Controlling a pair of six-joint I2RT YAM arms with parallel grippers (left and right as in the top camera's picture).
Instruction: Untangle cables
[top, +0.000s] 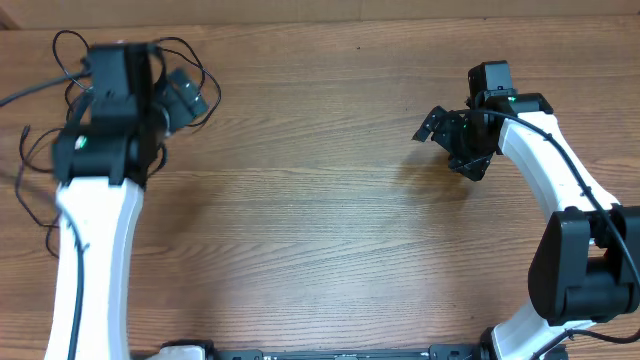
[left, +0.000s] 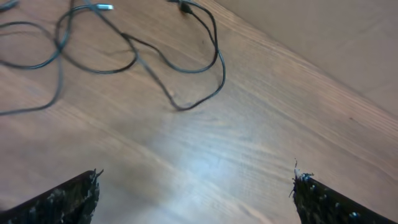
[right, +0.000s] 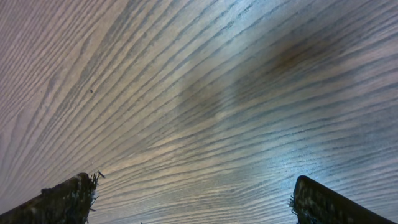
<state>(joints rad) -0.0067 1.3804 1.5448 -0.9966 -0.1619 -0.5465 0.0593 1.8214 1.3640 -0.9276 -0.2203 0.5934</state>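
The cables (left: 219, 59) are lying in loose, overlapping black loops on the wooden table (top: 320, 220) at its far left corner, some strands trailing off toward the left edge. The left gripper (left: 196, 186) is hovering above them, its fingers (left: 68, 199) standing spread as wide as they go, holding nothing and showing only bare wood between them. Well apart, on the far right side, the right gripper (right: 193, 199) is hanging over bare wood grain, its jaws also gaping fully and gripping nothing, with no cable lying near it.
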